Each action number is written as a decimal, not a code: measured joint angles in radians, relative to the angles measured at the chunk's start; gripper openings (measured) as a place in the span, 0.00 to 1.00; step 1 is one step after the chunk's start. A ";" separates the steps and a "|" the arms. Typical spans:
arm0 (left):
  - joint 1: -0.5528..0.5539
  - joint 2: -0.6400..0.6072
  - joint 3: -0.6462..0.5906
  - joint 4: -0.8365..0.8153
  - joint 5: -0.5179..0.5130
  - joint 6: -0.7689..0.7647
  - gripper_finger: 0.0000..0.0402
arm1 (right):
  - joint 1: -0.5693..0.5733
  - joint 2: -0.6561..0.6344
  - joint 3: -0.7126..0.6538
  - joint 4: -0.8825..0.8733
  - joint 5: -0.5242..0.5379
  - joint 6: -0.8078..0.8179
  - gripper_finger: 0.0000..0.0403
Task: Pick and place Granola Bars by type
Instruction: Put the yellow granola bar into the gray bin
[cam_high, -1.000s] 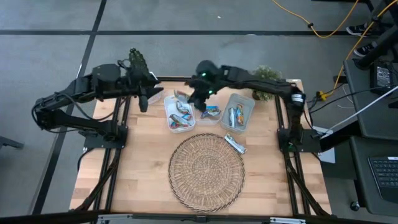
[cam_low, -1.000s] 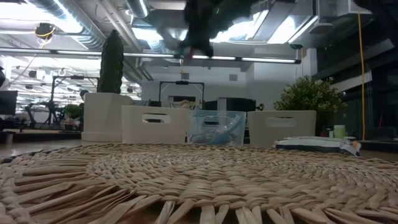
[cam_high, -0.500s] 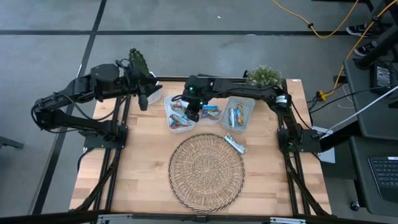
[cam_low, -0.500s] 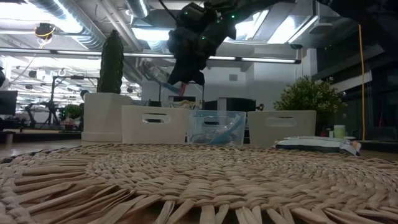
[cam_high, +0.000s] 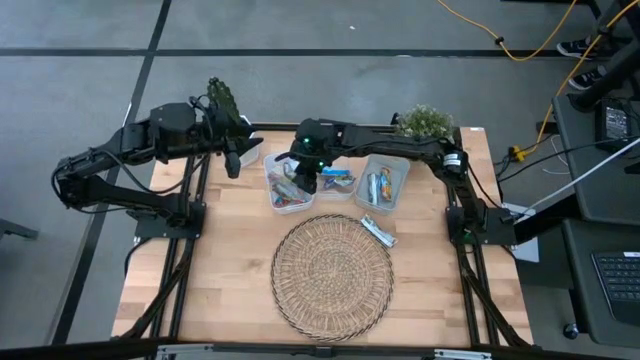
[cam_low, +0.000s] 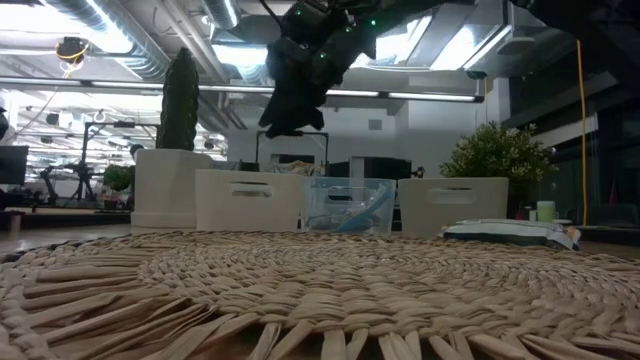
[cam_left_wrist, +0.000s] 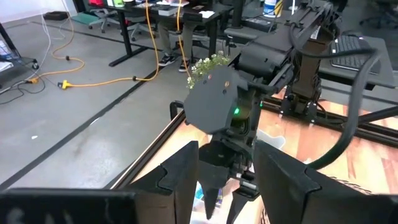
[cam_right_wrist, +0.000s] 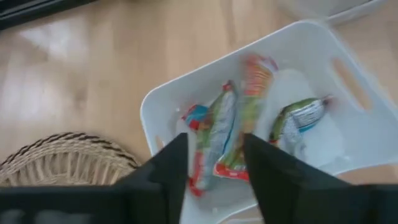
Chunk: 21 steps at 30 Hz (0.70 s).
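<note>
My right gripper (cam_high: 304, 176) hovers open over the left white tub (cam_high: 272, 190), reaching in from the table's right. In the right wrist view its fingers (cam_right_wrist: 214, 142) frame several granola bars (cam_right_wrist: 219, 127) with red, orange and green-silver wrappers lying on the tub's floor. Blue bars (cam_high: 338, 181) lie in the clear middle tub, and more bars (cam_high: 378, 185) in the right tub. One silvery bar (cam_high: 377, 230) lies flat on the table by the woven mat (cam_high: 332, 275). My left gripper (cam_high: 232, 156) waits open at the far left edge.
Three tubs stand in a row along the table's far side, seen side-on in the low view (cam_low: 250, 200). A cactus pot (cam_low: 172, 185) stands far left and a leafy plant (cam_high: 428, 122) far right. Bare wood lies to the left and right of the mat.
My right gripper has swung from above the clear middle tub toward the table's left and come lower; it now hangs over the left white tub. The left arm has kept still.
</note>
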 joint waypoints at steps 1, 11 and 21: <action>0.000 0.000 0.000 0.000 0.000 -0.001 0.36 | 0.002 0.000 0.016 -0.016 0.012 0.000 0.43; 0.000 0.000 0.000 0.000 0.002 0.012 0.36 | 0.088 -0.002 0.375 -0.471 0.250 -0.055 0.56; 0.000 0.000 0.000 -0.036 0.036 0.049 0.36 | 0.270 -0.243 0.338 -0.759 0.644 0.115 0.44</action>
